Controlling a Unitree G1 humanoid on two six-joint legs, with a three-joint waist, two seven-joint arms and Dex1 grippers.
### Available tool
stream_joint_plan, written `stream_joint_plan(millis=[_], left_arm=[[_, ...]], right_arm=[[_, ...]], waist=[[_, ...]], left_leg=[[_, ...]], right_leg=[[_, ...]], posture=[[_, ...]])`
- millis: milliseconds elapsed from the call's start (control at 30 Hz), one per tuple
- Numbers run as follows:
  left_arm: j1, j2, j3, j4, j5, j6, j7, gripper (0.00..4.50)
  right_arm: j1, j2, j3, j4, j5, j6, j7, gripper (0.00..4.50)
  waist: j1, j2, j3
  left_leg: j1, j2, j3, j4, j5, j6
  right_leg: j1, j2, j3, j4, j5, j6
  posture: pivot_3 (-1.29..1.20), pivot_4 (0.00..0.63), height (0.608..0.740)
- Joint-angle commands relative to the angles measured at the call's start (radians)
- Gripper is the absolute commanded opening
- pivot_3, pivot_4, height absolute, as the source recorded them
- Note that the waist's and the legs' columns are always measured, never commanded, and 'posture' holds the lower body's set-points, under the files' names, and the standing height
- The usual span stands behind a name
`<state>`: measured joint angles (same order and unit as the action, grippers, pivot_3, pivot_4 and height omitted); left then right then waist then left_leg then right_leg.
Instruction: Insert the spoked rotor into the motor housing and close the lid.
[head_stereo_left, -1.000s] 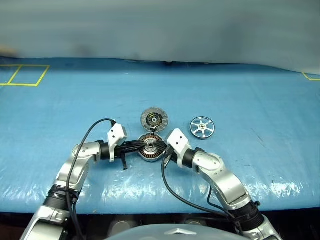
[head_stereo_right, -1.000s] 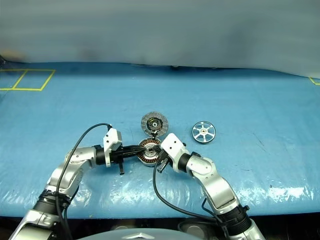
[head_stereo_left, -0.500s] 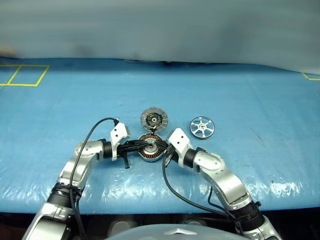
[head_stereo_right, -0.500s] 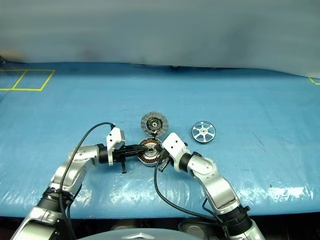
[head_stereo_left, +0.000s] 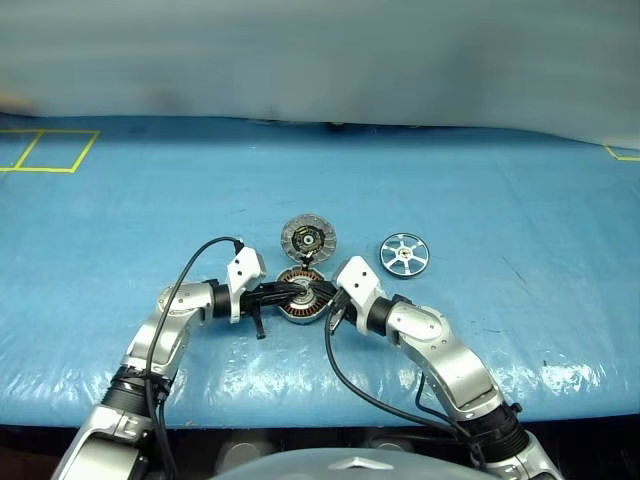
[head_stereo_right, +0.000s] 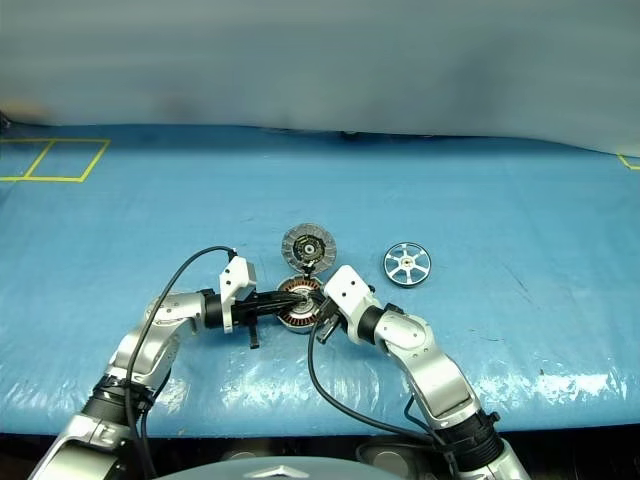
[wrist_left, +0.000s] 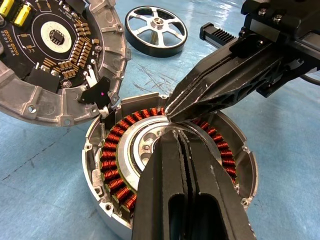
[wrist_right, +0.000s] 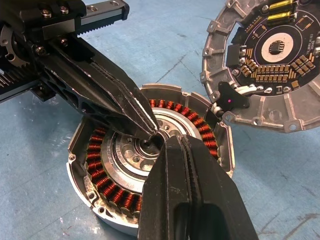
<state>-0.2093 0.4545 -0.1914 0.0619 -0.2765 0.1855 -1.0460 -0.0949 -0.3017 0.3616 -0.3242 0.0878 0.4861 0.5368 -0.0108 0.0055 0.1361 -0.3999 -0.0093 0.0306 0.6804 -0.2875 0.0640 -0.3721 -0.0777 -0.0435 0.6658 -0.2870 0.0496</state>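
Note:
The motor housing (head_stereo_left: 300, 305) lies open on the blue sheet, its copper windings (wrist_left: 112, 165) ringing a silver hub. The lid (head_stereo_left: 308, 238) lies flipped open just behind it, hinged to it, its circuit-board inner face (wrist_right: 270, 60) up. The spoked rotor (head_stereo_left: 404, 254) lies flat to the right of the lid, apart from both grippers. My left gripper (wrist_left: 177, 134) and right gripper (wrist_right: 172, 140) are both shut and hold nothing. Their tips meet over the housing's hub, the left gripper (head_stereo_left: 298, 290) coming from the left and the right gripper (head_stereo_left: 320, 293) from the right.
A wrinkled blue sheet (head_stereo_left: 500, 200) covers the whole table. Yellow tape squares (head_stereo_left: 50, 150) mark its far left corner. A grey wall runs along the back edge. Black cables loop off both wrists.
My left forearm has swung slightly toward the housing while its fingertips stay over the hub. The right arm, rotor, lid and housing have not moved.

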Motion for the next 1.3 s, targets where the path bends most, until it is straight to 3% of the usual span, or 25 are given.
stream_joint_plan(millis=[33,733,967,1300], left_arm=[[-0.012,-0.004,0.003,-0.015,0.002,-0.015,0.004,0.05],[-0.006,-0.002,0.05,-0.04,-0.019,-0.025,0.036,0.05],[0.074,0.066,0.133,-0.126,-0.044,-0.02,0.061,0.05],[0.199,0.074,0.196,-0.229,-0.061,0.006,0.138,0.05]], right_arm=[[0.003,0.005,-0.01,-0.04,0.007,-0.011,-0.007,0.0],[-0.001,0.008,0.008,-0.045,0.008,-0.014,-0.005,0.0],[-0.033,0.018,0.037,-0.025,0.005,-0.018,0.019,0.0],[-0.066,0.029,0.06,0.03,-0.009,-0.018,0.034,0.0]], waist=[[0.0,0.0,0.0],[-0.001,0.0,0.0],[-0.002,0.0,0.0],[-0.001,0.0,0.0]], left_leg=[[0.0,0.0,0.0,0.0,0.0,0.0],[0.0,0.0,0.0,0.0,0.0,0.0],[0.0,0.0,0.0,0.0,0.0,0.0],[0.0,0.0,0.0,-0.001,0.0,0.0]], right_leg=[[0.0,0.0,0.0,0.0,0.0,0.0],[0.0,0.0,0.0,0.0,0.0,0.0],[0.0,0.0,0.0,0.0,0.0,0.0],[0.0,-0.001,0.0,-0.001,0.0,0.0]], posture=[[0.0,0.15,0.74],[0.0,0.15,0.74],[0.0,0.15,0.74],[0.0,0.15,0.74]])
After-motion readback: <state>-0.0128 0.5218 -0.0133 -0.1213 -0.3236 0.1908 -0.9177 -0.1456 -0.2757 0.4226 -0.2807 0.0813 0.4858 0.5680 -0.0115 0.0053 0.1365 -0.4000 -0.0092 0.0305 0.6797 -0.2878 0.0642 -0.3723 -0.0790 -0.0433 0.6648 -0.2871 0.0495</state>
